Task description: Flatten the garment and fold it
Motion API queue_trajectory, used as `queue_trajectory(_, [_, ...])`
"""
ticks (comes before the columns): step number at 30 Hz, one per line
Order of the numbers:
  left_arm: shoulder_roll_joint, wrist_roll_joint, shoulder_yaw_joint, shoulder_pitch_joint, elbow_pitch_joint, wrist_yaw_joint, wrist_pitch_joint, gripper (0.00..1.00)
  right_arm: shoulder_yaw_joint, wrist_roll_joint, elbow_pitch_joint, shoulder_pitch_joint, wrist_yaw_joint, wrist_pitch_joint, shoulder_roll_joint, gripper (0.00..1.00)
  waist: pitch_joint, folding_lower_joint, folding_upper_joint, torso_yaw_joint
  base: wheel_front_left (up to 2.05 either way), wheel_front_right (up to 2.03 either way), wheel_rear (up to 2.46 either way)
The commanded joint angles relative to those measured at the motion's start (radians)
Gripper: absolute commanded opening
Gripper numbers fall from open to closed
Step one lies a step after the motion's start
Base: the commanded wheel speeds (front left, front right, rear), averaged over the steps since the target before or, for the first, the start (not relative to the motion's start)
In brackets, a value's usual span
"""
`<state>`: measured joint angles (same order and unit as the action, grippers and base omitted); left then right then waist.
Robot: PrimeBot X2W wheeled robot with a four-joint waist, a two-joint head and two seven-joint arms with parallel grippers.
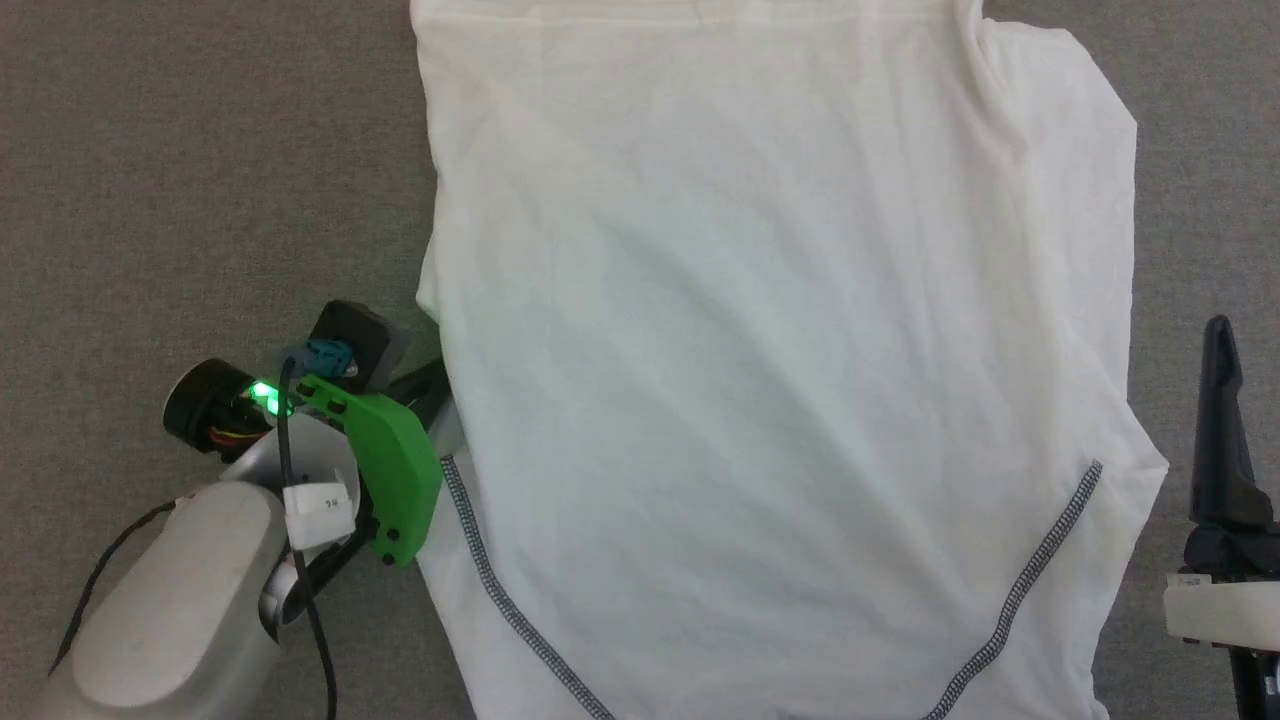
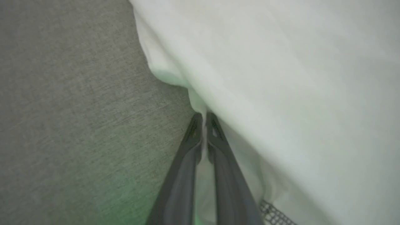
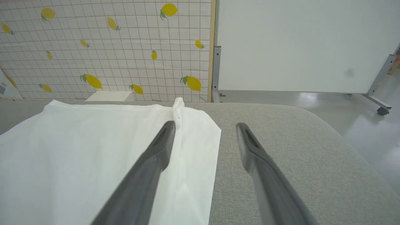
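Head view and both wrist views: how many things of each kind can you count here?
garment: 1
grippers: 2, the left gripper shut on the garment's edge, the right gripper open
white box: 1
grey surface: 1
Total: 5

White long-sleeved cotton shirt (image 1: 760, 350): cut by head view edges at 12 and 6 o'clock; collar and sleeves indistinguishable; left gripper (image 2: 203, 120): fingertips concealed at shirt edge, 8 o'clock, head view; left wrist view blurred; right gripper (image 3: 204, 126): cut by head view's 4 o'clock edge, one dark finger (image 1: 1222, 400) showing.
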<state>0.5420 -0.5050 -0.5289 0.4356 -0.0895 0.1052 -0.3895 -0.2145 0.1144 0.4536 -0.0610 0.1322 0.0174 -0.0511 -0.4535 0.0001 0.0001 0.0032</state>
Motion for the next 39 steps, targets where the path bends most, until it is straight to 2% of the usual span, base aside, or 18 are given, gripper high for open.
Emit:
queue_trajectory(1, [-0.006,-0.011,-0.043,-0.027,-0.045,0.010,-0.031,0.00,0.002,-0.009,0.000,0.018,-0.002,-0.003,0.001,1.00,-0.003,-0.0001,-0.0001,0.002,0.00,0.00,0.00])
queue_trajectory(5, [-0.014,-0.018,-0.034,-0.005,-0.054,0.012,0.020,0.00,-0.001,-0.010,-0.010,0.020,-0.002,-0.005,0.001,1.00,0.009,-0.0001,-0.0001,0.009,0.00,0.00,0.00])
queue_trajectory(9, [-0.015,-0.011,-0.004,0.002,-0.064,-0.009,0.088,0.00,0.002,-0.009,-0.022,0.014,-0.002,-0.003,0.001,1.00,0.043,-0.0001,-0.0001,0.019,0.00,0.00,0.00])
queue_trajectory(13, [-0.010,-0.016,0.059,-0.020,-0.051,-0.066,0.180,0.00,0.006,-0.005,-0.035,0.003,-0.002,-0.003,0.001,1.00,0.086,-0.0001,-0.0001,0.031,0.00,0.00,0.00])
queue_trajectory(23, [-0.025,-0.124,0.274,-0.288,0.082,-0.298,0.323,0.00,0.005,0.011,-0.056,-0.039,-0.002,-0.009,0.001,1.00,0.167,-0.0001,-0.0001,0.074,0.00,0.00,0.00])
queue_trajectory(26, [-0.053,-0.162,0.346,-0.416,0.120,-0.386,0.363,0.00,0.007,0.015,-0.059,-0.049,-0.002,-0.012,0.001,1.00,0.179,-0.0001,-0.0001,0.088,0.00,0.00,0.00])
queue_trajectory(28, [-0.077,-0.186,0.376,-0.484,0.136,-0.421,0.383,0.00,0.008,0.015,-0.058,-0.054,-0.002,-0.014,0.001,1.00,0.181,-0.0001,-0.0001,0.096,0.00,0.00,0.00])
queue_trajectory(34, [-0.151,-0.234,0.391,-0.617,0.132,-0.486,0.388,0.00,0.013,0.012,-0.054,-0.059,-0.002,-0.023,0.001,1.00,0.175,-0.0001,-0.0001,0.116,0.00,0.00,0.00])
queue_trajectory(36, [-0.168,-0.237,0.368,-0.631,0.134,-0.486,0.379,0.00,0.012,0.012,-0.052,-0.058,-0.002,-0.025,0.001,1.00,0.170,-0.0001,-0.0001,0.122,0.00,0.00,0.00])
queue_trajectory(39, [-0.181,-0.237,0.331,-0.613,0.130,-0.463,0.367,0.00,0.011,0.008,-0.048,-0.054,-0.002,-0.030,0.001,1.00,0.162,-0.0001,-0.0001,0.130,0.00,0.00,0.00])
